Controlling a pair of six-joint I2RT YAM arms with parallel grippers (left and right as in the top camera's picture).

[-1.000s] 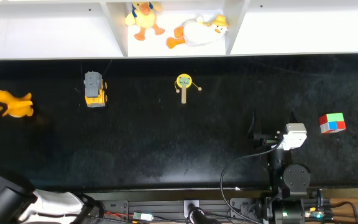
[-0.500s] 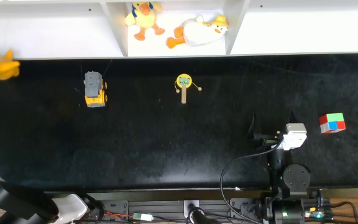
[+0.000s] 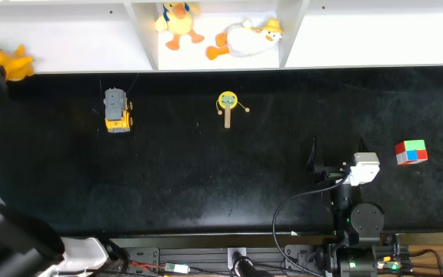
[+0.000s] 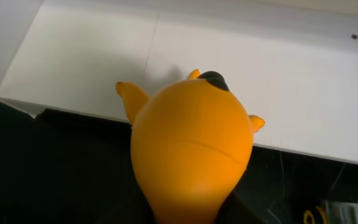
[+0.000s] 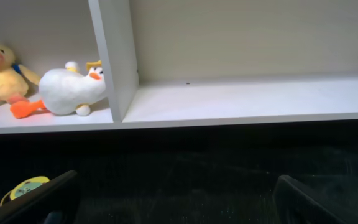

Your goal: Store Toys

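Orange toy animal is up in the air, folks, clenched at its narrow end by the left gripper and held right at the front lip of the white shelf, at the far left compartment. From the left wrist view its rounded body overlaps the shelf's white floor and the dark strip below it.

Big picture now: the shelf runs along the far side of the black table. In the middle compartment sit two plush toys, a yellow duck on the left and a white duck lying on its side just beside it.

Over on the right, the right gripper sits low above the table, fingers spread wide with nothing between them, looking toward the shelf's right compartment.

Down on the table we have a grey-and-yellow toy truck toward the left, near the shelf. A coloured cube sits out on the right, well apart from the rest. And the smallest of the lot, a little rattle drum with a wooden handle, lies near the middle, just in front of the ducks' compartment.
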